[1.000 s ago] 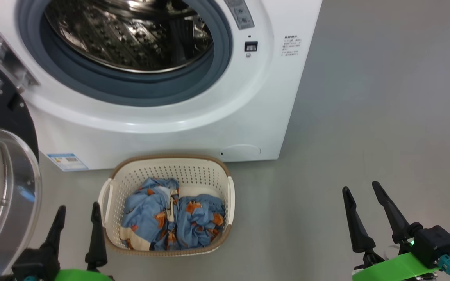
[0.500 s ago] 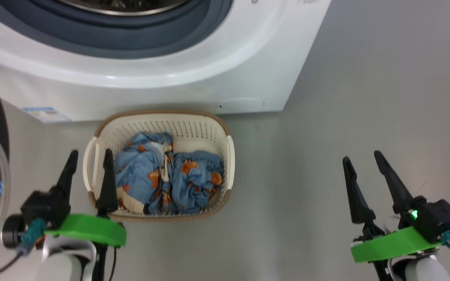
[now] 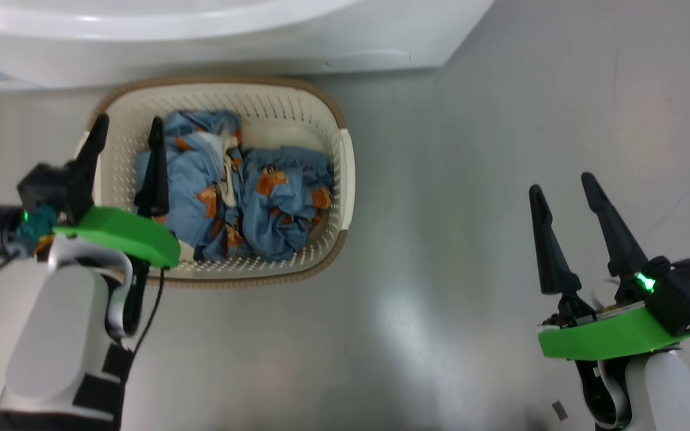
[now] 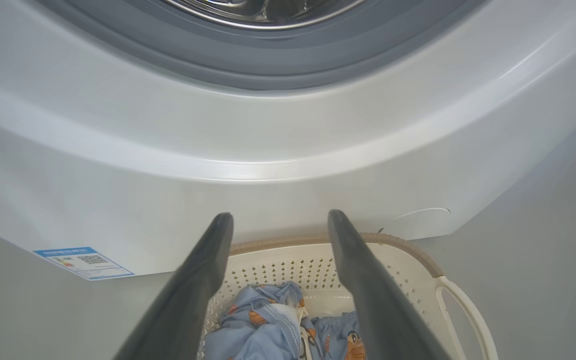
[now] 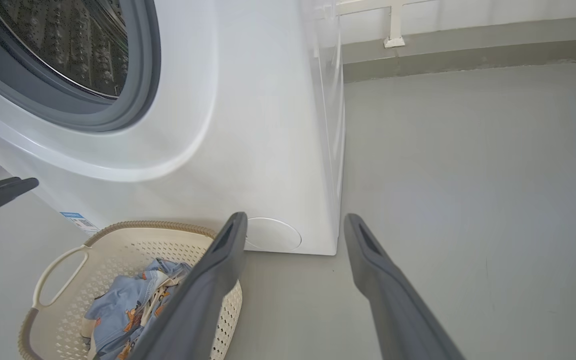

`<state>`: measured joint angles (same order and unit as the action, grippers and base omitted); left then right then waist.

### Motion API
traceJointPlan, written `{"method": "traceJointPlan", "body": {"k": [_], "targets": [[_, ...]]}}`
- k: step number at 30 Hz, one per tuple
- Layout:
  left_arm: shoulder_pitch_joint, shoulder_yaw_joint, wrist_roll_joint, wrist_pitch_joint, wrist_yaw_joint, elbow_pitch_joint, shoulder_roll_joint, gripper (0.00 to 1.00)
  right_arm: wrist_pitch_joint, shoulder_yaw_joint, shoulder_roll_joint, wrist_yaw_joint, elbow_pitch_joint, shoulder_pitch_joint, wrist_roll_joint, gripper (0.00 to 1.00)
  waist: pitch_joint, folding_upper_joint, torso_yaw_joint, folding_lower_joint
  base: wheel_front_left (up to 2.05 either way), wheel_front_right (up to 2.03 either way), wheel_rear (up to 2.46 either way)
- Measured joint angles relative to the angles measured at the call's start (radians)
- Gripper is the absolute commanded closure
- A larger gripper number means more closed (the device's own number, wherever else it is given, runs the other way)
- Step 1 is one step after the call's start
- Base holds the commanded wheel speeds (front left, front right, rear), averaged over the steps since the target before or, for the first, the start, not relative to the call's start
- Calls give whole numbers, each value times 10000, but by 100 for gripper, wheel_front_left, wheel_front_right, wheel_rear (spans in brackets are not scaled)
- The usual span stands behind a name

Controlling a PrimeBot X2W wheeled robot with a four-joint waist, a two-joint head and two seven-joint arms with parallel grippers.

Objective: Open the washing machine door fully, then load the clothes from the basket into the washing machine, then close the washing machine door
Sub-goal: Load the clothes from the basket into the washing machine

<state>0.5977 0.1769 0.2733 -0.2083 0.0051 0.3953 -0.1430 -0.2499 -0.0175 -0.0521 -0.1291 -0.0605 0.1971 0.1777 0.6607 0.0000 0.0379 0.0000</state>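
Far left in the head view: left gripper (image 3: 127, 134), fingers spread wide, nothing between them, poised over the left rim of the basket (image 3: 345, 161), one finger outside the wall line and the other above the cloth; likely so placed for a straight drop onto the pile instead of a reach across. From the left wrist, the same fingers framing the near heap, apparently above it and not yet touching. Next rightward, the basket itself, set on the floor (image 3: 471, 179) just in front of the washing machine (image 3: 201, 42), close enough for a short lift from one to the other. Inside, the clothes (image 3: 261, 191): light blue with orange-brown animal print, crumpled in two heaps side by side, some bare perforated wall and bottom on the machine side. Above, in the wrist views, grey gasket (image 4: 268, 65) and steel drum (image 5: 68, 45) uncovered, mouth free for loading, no garment in the visible part; opening step judged finished, loading step in hand and barely begun. Soft, loose fabric: liable to trail or snag on the rim if pinched by one corner only. Far right: right gripper (image 3: 562, 194), likewise wide and empty, held well apart from the basket over bare floor, probably parked clear of the left arm's path.
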Motion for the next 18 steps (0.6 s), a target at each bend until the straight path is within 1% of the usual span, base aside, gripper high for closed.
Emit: {"method": "traceJointPlan", "body": {"k": [5,9,14,18], "targets": [[1142,134,-73,-25,-322,1361,-100,0,-4,-6,-12,0,-215,321,15,0,860,0,-131,0,0,0,0],[2006,360,-249,-44,-466,2533,-295,0,-71,10,-27,0,-382,388,17,0,1489,0,-233,0,0,0,0],[2895,754,-522,-100,-777,3950,-295,0,-71,35,-38,0,-577,531,12,0,2193,0,-307,0,0,0,0],[3477,999,-798,94,-802,5317,-374,0,-71,35,-42,0,-637,532,12,0,2668,0,-345,0,0,0,0]]}}
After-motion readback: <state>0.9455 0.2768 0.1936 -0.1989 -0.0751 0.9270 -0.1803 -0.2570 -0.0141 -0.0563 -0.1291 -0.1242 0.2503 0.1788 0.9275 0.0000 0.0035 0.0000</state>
